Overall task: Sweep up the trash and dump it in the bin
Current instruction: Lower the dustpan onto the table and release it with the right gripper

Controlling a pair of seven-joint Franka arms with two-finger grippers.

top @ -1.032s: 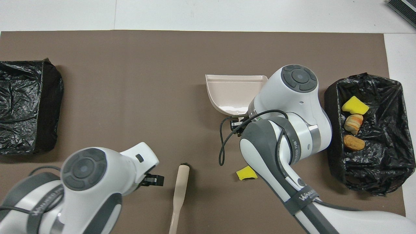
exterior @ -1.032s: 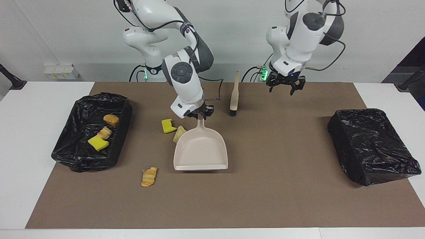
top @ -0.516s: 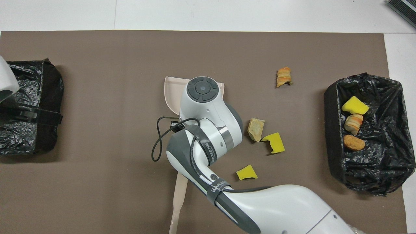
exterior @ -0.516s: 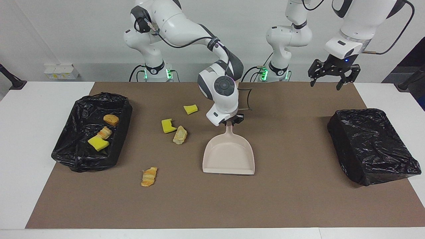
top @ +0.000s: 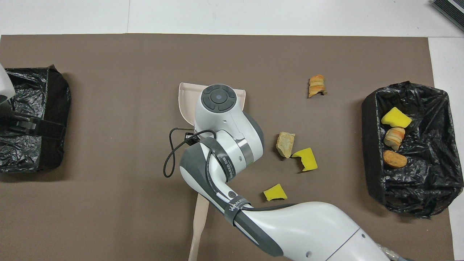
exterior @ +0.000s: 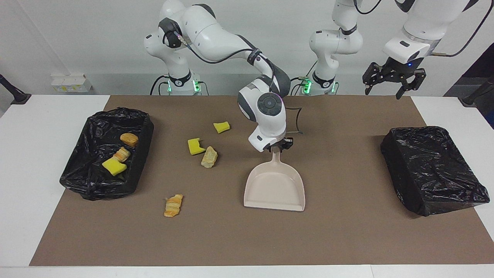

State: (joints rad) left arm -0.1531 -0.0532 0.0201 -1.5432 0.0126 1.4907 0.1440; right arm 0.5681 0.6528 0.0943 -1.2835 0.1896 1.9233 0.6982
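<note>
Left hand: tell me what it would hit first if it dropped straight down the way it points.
The left hand hangs open, fingers down, and probably meets the brown mat beside the covered black bin first, though the overhead view makes it look over that bin; depth is uncertain.

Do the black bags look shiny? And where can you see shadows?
Facing view: both the open bin and the covered black bin show small white glints on the crinkled plastic, and a soft shadow lies on the brown mat along the covered bin's edge.
Overhead view: the same glints, and the right arm hides most of the dustpan.
</note>
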